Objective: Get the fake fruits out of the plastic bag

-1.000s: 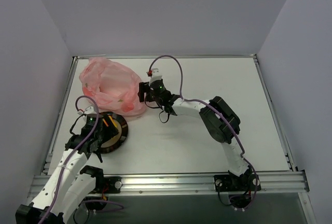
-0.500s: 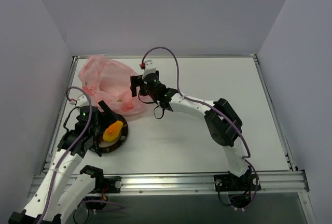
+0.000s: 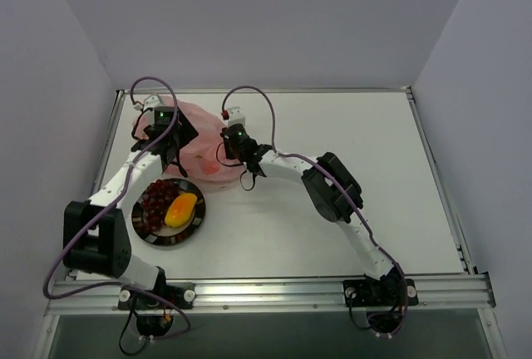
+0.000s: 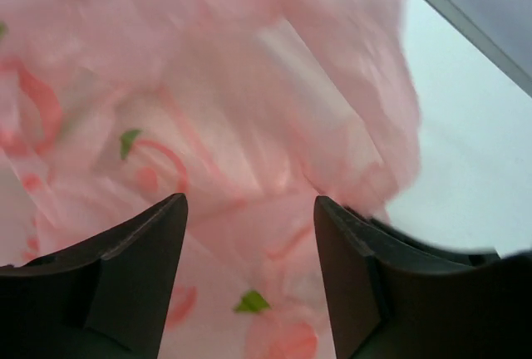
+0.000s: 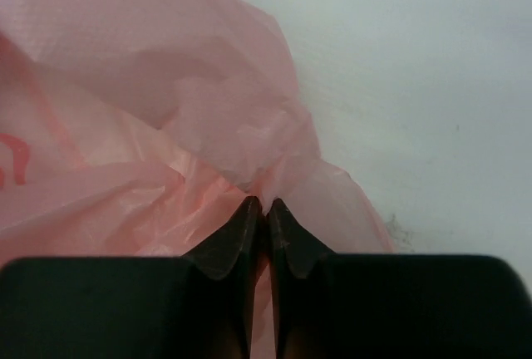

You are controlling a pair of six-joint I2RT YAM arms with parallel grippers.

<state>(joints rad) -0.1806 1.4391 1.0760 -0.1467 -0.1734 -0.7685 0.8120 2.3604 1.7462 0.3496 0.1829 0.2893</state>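
Mango (image 3: 181, 209) newly laid by the grape bunch (image 3: 155, 199) on the plate (image 3: 169, 241), the plastic bag (image 3: 202, 158) at ten o'clock is pinched by the right end effector (image 5: 264, 209) and neared by the spread left end effector (image 4: 249, 213), the peach presumably inside.

A round black-rimmed plate (image 3: 170, 243) sits near the white table's (image 3: 374, 168) left edge (grey walls (image 3: 249, 18) around it).
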